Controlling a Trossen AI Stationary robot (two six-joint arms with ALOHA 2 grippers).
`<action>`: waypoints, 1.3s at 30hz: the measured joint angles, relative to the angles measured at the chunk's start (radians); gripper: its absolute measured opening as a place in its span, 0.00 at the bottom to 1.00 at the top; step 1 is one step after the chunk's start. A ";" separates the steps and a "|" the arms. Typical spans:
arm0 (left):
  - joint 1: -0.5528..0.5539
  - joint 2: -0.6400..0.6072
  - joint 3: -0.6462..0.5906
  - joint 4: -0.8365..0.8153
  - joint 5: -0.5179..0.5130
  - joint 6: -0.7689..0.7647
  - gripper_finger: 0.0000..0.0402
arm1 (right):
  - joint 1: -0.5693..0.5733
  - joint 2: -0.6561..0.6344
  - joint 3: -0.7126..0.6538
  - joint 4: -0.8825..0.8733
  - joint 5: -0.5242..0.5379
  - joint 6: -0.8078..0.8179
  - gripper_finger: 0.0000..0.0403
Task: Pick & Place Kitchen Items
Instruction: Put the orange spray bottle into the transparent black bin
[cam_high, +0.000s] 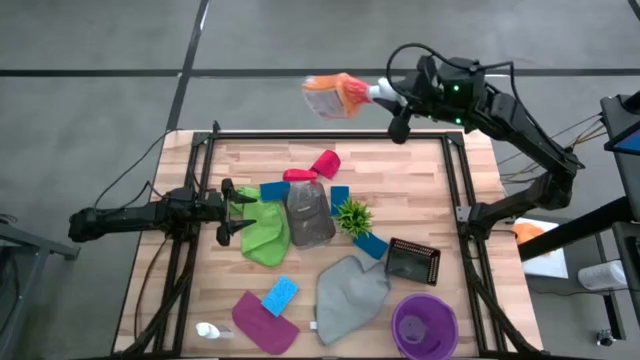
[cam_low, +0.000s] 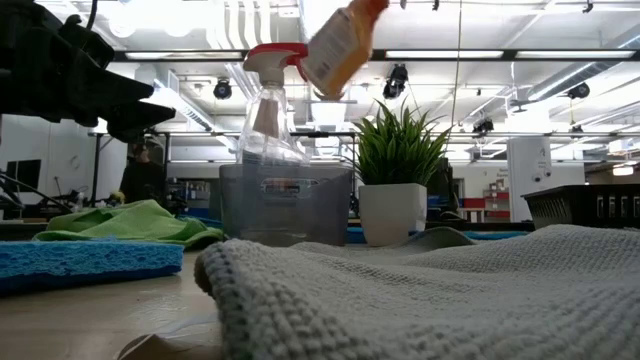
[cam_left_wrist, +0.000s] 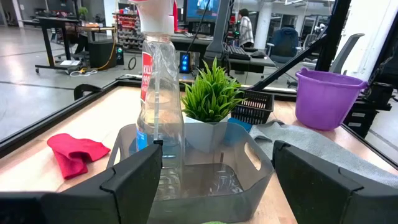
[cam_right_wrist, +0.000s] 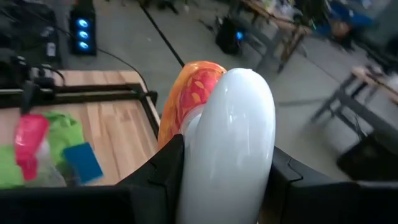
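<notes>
Bottle (cam_high: 327, 97) hangs past the table's (cam_high: 420, 175) far edge, pinched at its white head by right gripper (cam_high: 392, 93); it needs a slow, level carry. Left gripper (cam_high: 228, 213) sits spread by the green cloth (cam_high: 265, 230).

Orange bottle (cam_high: 328, 97) (white trigger (cam_right_wrist: 229, 143))

My right gripper (cam_right_wrist: 227, 171) is clamped on the white trigger head (cam_right_wrist: 230, 134) of the orange spray bottle (cam_right_wrist: 189, 99), one dark finger on each side. The bottle points away from the camera, body out past the table's edge rail (cam_right_wrist: 146, 102), floor beyond it. Down on the wooden table (cam_right_wrist: 115, 134) I see the clear bottle's red trigger (cam_right_wrist: 28, 140), a green cloth (cam_right_wrist: 59, 134) beside it, and a blue sponge (cam_right_wrist: 82, 163) near both. Dark frame hardware (cam_right_wrist: 34, 84) sits at the table's far corner. Background is blurred room clutter, can't make out more.
</notes>
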 joint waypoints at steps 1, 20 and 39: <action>0.000 0.000 0.000 0.000 0.000 0.000 0.77 | 0.011 0.003 0.000 0.020 -0.017 -0.003 0.31; 0.000 0.000 0.000 0.000 0.000 0.000 0.77 | 0.253 0.041 0.017 0.107 -0.349 -0.031 0.31; 0.000 0.000 0.000 -0.001 0.000 -0.001 0.77 | 0.400 0.214 0.016 -0.099 -0.348 -0.058 0.31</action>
